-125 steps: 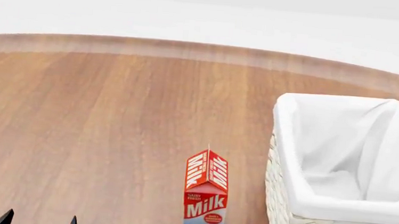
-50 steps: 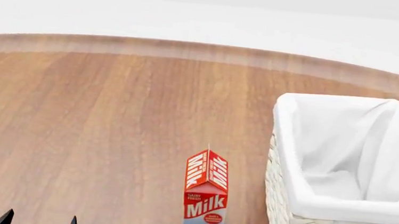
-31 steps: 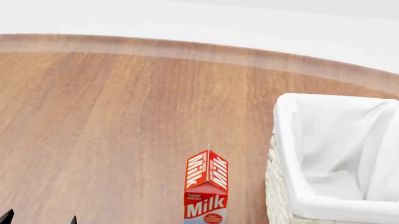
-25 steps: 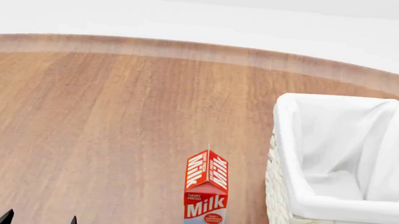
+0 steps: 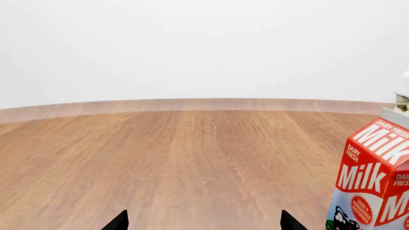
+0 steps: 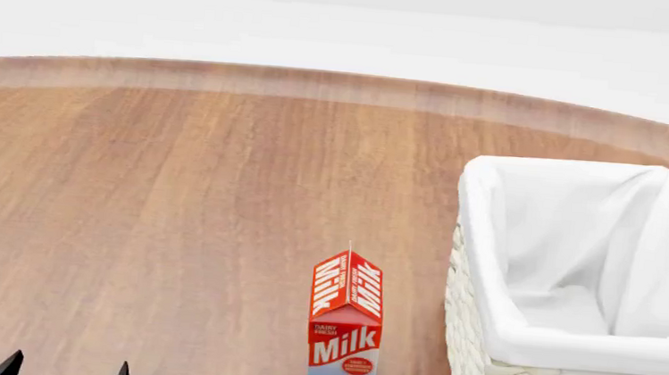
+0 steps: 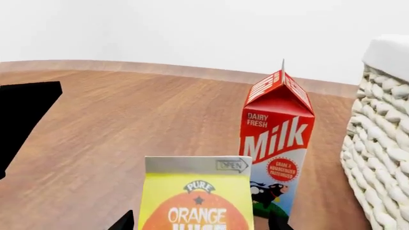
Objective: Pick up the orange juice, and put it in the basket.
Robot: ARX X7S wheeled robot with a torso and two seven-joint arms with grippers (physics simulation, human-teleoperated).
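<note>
Since the juice (image 7: 197, 194) is standing upright between the right gripper's (image 7: 200, 221) parted fingertips, not yet clamped, the grasp is calling for square closure on both side faces, I judge, then a straight lift. The right wrist is pointing level across the table (image 6: 189, 212). Behind the juice, at one o'clock, the milk (image 7: 277, 148) is standing near; the basket (image 7: 383, 143) is sitting at three o'clock. The left gripper (image 5: 199, 223) is hanging apart, empty, aimed level over bare wood.

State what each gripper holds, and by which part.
Nothing is held. The left gripper is open over bare table; the right gripper straddles the orange juice carton without closing.
</note>
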